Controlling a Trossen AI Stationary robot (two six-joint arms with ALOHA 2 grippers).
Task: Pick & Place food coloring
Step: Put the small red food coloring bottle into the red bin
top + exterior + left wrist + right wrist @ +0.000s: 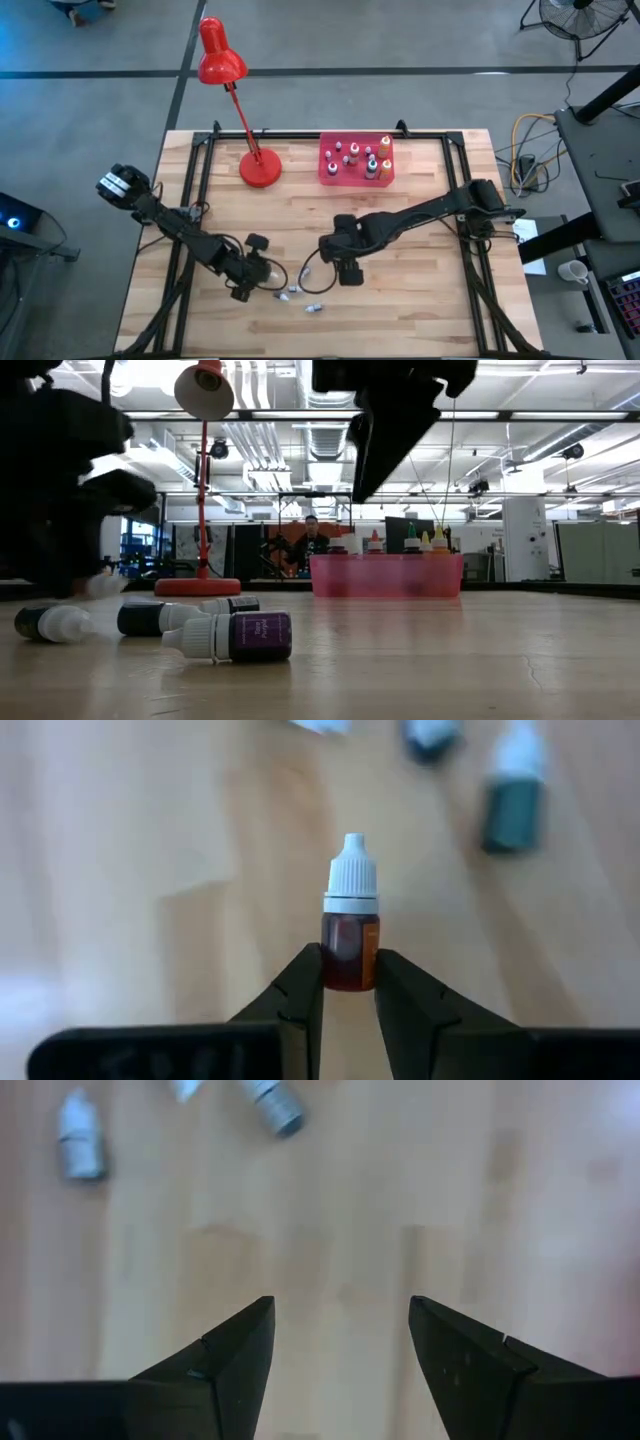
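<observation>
**Left arm grips a bottle as the tray waits across the desk**

The left gripper [349, 982] holds a small brown bottle [350, 945] with a white cap, its jaws pressed against the bottle's lower body on both sides, so the pointed cap stands clear ahead of them. In the overhead view that gripper [262, 273] sits low over the desk [420, 310], well short of the pink tray [331, 175] and on the near side from it. A few more bottles [300, 295] lie loose on their sides just beside it, farther still from the tray; from table height the nearest one shows a purple label [258, 634]. They appear to be the remaining stock to be moved. The tray, beside the red lamp [258, 166], already carries several upright bottles [372, 160], which suggests it is the drop-off point and the job is well under way. The right gripper [340, 1340] hovers with jaws wide and nothing between them, between the tray and the loose bottles [345, 262], probably placed to take the next one.
</observation>
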